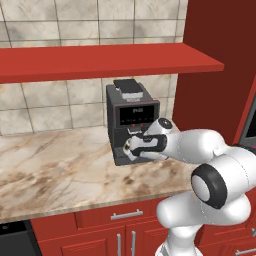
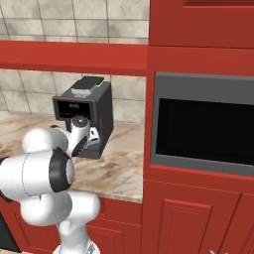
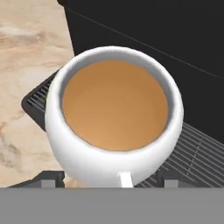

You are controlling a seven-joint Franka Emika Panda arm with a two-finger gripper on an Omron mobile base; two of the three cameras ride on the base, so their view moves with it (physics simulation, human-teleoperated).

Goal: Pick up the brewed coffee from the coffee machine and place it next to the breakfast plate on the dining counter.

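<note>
In the hand view, the end effector (image 3: 109,178) is cut off by the lower edge, only two dark finger tips (image 3: 48,178) being shown, so whether the brewed coffee (image 3: 114,114) is touched cannot be told. The cup's handle is reduced to a white stub at the bottom, and its lower body and any band are hidden. The coffee machine (image 3: 144,35) is cropped to a black wall and part of the drip tray (image 3: 197,157). In the left base view, the cup is partly hidden behind the wrist at the machine's (image 1: 131,120) front. In the right base view, the machine's (image 2: 87,116) lower front is covered by the arm. The display markings are too small to be read.
</note>
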